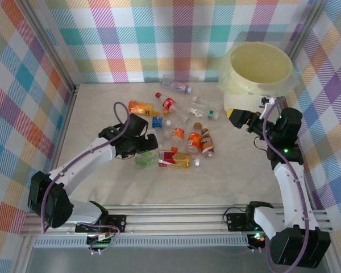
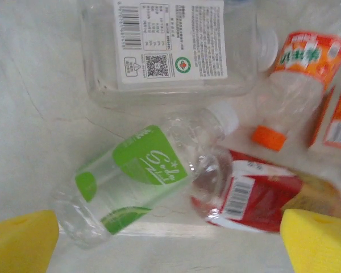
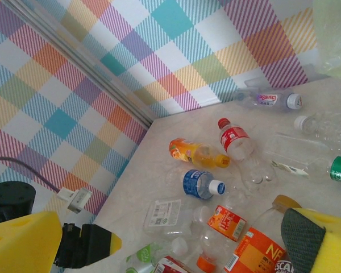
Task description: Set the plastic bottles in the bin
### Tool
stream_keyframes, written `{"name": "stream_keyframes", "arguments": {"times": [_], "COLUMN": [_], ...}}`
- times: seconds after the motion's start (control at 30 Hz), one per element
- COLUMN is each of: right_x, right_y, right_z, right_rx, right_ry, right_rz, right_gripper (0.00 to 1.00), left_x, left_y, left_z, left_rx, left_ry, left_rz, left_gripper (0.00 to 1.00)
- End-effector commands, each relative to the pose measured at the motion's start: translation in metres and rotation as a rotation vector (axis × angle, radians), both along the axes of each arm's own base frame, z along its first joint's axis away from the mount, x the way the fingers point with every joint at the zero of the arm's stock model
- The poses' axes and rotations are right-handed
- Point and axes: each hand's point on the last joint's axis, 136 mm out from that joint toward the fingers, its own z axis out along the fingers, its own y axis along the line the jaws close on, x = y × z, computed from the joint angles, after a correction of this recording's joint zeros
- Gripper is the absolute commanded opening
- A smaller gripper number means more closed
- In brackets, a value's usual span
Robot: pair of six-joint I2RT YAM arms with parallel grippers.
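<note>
While both arms reach out over the table (image 1: 96, 114), a pale surface with faint marble veins, the plastic bottles (image 1: 178, 134) lie scattered on their sides in the middle of it, all of them outside the bin (image 1: 233, 63). The bin stands in the far right corner. It is round and cream-yellow, and it is lined with a thin, wrinkled, translucent bag that folds over the rim.

The left gripper (image 1: 141, 149) hangs low over the near left edge of the heap, its jaws spread wide and holding nothing. In the left wrist view its two yellow foam pads (image 2: 20, 242) sit in the bottom corners, far apart. Between them lies a green-labelled bottle (image 2: 136, 179), clear and a little crushed, with a white cap. A red-labelled bottle (image 2: 250, 193) with a barcode lies against its side. Beyond these are a flat square bottle (image 2: 170, 51) of clear plastic with a white printed label, and an orange-capped bottle (image 2: 298, 79).

The right gripper (image 1: 241, 118) is just in front of the bin's wall, its jaws also wide and empty. One of its foam fingers (image 3: 23, 242) carries a dark rough patch. From the right wrist I see also a blue-labelled bottle (image 3: 199, 183), a red-capped bottle (image 3: 234, 138) and a purple-labelled bottle (image 3: 267, 99) near the checked wall (image 3: 102, 85).
</note>
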Motion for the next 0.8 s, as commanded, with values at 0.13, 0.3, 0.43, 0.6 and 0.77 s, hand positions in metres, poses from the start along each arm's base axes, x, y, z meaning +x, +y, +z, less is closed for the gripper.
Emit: {"name": "stream_keyframes", "arguments": {"times": [0.13, 0.3, 0.43, 0.6, 0.77], "right_x": [0.008, 0.014, 0.017, 0.017, 0.017], "right_y": [-0.002, -0.003, -0.004, -0.006, -0.006], "right_z": [-0.002, -0.006, -0.007, -0.01, -0.014], "right_rx": [-0.015, -0.009, -0.005, -0.015, -0.025], "right_ry": [-0.008, 0.013, 0.021, 0.033, 0.045], "right_rz": [-0.019, -0.026, -0.033, -0.047, -0.051], "right_gripper": [1.0, 1.0, 1.0, 1.0, 1.0], "left_x": [-0.02, -0.013, -0.014, -0.027, -0.024], "left_y": [0.02, 0.025, 0.021, 0.013, 0.019], "left_z": [-0.028, -0.037, -0.047, -0.066, -0.087], "left_rx": [0.293, 0.401, 0.419, 0.38, 0.436], "left_ry": [0.098, 0.107, 0.137, 0.217, 0.275], "left_rz": [-0.353, -0.455, -0.547, -0.657, -0.654], "left_gripper": [1.0, 1.0, 1.0, 1.0, 0.98]}}
